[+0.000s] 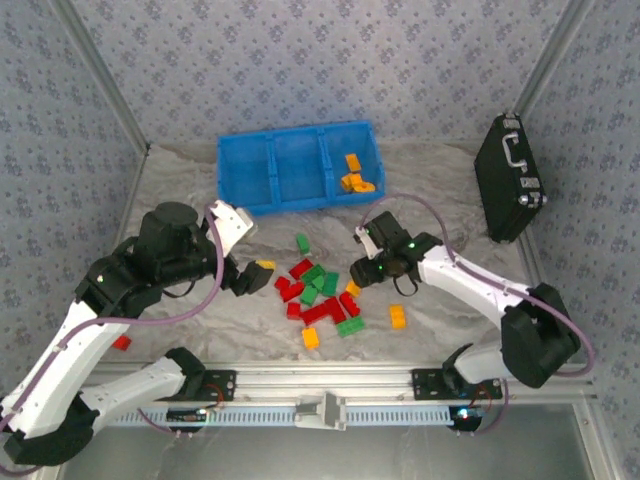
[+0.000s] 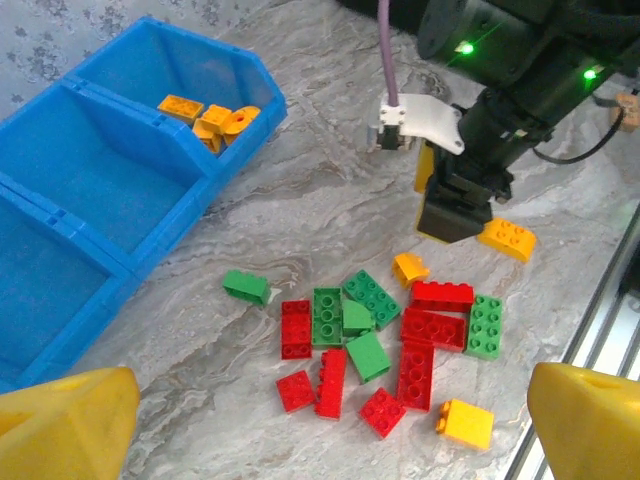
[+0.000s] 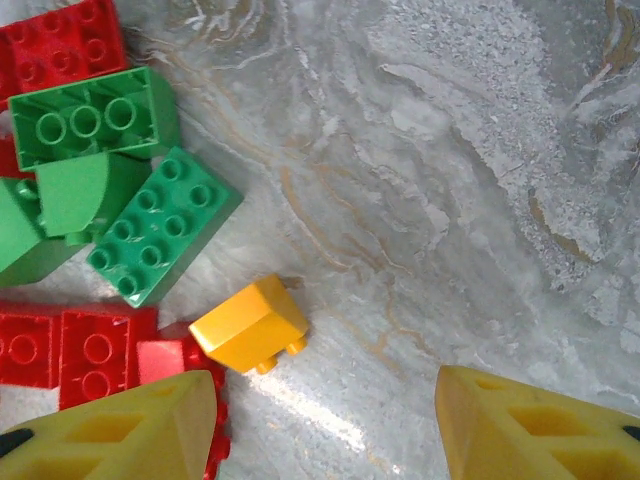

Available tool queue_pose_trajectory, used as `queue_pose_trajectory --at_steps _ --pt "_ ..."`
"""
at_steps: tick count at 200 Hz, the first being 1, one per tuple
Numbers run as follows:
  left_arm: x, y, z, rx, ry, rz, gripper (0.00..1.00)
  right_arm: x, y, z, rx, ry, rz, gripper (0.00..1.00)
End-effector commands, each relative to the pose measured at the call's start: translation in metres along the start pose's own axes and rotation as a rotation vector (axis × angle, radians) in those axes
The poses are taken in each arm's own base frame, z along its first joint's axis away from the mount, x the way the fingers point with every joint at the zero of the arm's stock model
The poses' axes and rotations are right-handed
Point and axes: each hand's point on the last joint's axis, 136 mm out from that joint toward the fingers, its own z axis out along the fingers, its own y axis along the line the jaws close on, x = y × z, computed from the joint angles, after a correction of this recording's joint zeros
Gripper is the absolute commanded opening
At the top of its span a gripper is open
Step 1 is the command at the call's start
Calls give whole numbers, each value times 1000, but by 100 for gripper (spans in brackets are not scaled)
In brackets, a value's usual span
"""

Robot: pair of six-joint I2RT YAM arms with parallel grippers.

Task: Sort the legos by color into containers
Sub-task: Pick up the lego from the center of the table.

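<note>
Floral-patterned walls [image 1: 300,60] — grey marbled tabletop [image 1: 420,165].

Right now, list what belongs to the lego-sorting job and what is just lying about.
Belongs to the job:
loose legos, red, green and orange-yellow
blue tray with three compartments
orange legos already in its right compartment

Just lying about:
black case with metal handle, far right

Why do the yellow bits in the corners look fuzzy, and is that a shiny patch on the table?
Left wrist: the yellow fingers sit too close to the lens, so they blur; the legos look crisp. Right wrist: fingers soft too, white glare on the table. Top external: even, soft light.
</note>
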Motion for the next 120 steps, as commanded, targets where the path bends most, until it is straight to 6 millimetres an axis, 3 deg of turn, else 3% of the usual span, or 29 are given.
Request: queue_pose_trajectory --at_steps 1,60,120 --pt "-16 -11 -9 48 -65 -11 100 -17 13 9 -66 -44 10 62" --pt "-17 -12 -11 41 -68 -20 100 0 31 50 -129 35 -29 66" --pt "-17 -13 -11 45 -49 -20 100 14 31 72 -114 97 -53 67"
